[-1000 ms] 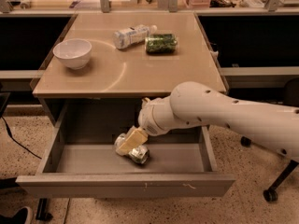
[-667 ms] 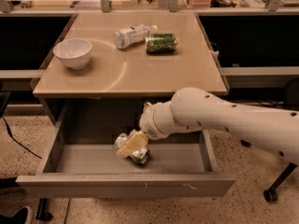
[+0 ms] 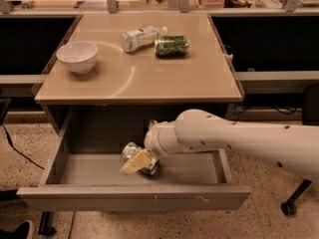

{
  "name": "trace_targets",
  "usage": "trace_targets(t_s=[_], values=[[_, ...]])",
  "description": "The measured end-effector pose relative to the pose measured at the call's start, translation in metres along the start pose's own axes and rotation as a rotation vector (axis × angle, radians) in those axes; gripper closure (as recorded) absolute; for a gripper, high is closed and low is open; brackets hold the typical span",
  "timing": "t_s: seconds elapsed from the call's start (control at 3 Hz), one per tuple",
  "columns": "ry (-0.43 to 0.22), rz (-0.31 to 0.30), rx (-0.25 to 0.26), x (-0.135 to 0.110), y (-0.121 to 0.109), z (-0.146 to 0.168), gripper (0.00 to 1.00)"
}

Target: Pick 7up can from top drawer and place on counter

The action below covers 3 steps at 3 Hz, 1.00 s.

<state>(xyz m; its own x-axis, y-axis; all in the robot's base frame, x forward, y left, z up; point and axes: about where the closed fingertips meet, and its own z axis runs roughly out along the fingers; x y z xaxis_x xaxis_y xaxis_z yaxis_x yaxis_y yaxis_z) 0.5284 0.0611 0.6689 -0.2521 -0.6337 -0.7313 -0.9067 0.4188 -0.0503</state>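
The top drawer (image 3: pixel 134 197) is pulled wide open below the counter (image 3: pixel 149 73). The 7up can (image 3: pixel 130 150), silvery and dented, lies on the drawer floor near the middle. My gripper (image 3: pixel 137 161) reaches down into the drawer from the right and sits right on the can, with its tan tip across the can's front. Part of the can is hidden behind it. My white arm (image 3: pixel 234 141) crosses over the drawer's right half.
On the counter stand a white bowl (image 3: pixel 77 57) at the left, a clear plastic bottle (image 3: pixel 141 37) lying on its side and a dark green snack bag (image 3: pixel 172 46) at the back. A chair's wheel (image 3: pixel 289 208) is on the floor at the right.
My gripper has dropped a little lower and to the left, down onto the can. The can has not moved. The counter's things have not moved.
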Motion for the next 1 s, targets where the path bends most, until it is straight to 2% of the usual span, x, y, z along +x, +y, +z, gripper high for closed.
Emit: trace_targets(t_s=[0.33,1.0], values=[[0.005,0.013,0.038,0.012,0.000,0.011,0.00],[0.102,0.023,0.116,0.053,0.001,0.027,0.00]])
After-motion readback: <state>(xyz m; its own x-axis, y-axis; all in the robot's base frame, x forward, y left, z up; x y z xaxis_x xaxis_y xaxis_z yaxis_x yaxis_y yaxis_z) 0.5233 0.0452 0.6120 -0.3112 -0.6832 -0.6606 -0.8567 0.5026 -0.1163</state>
